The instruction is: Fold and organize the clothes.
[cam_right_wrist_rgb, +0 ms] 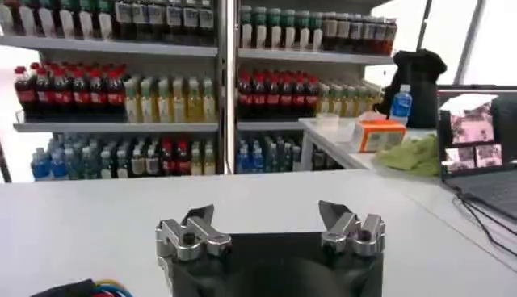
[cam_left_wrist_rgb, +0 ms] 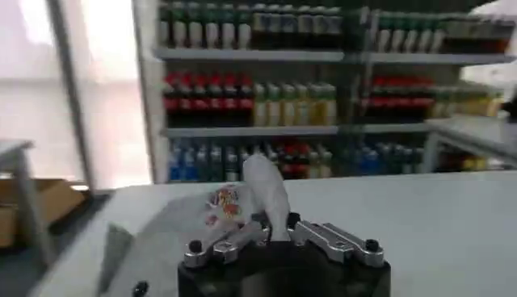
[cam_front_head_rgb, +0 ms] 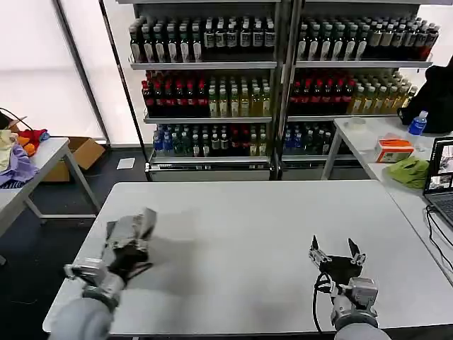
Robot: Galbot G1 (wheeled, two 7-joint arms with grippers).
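Gripping a bunched light grey shirt (cam_front_head_rgb: 133, 230), the left gripper (cam_front_head_rgb: 129, 244) sits over the surface (cam_front_head_rgb: 248, 234) near its left edge, toward the front. Its fingers (cam_left_wrist_rgb: 242, 236) are pressed together on the cloth, which rises in a peak above them; the left wrist view shows a small multicoloured print (cam_left_wrist_rgb: 226, 202) on the fabric and more of the shirt draping down to the surface. The right gripper (cam_front_head_rgb: 337, 253) rests near the front edge, right of the middle, well apart from the shirt, its fingers (cam_right_wrist_rgb: 198, 218) spread wide with nothing between them. Shelves of bottles (cam_front_head_rgb: 212, 92) stand beyond the far edge.
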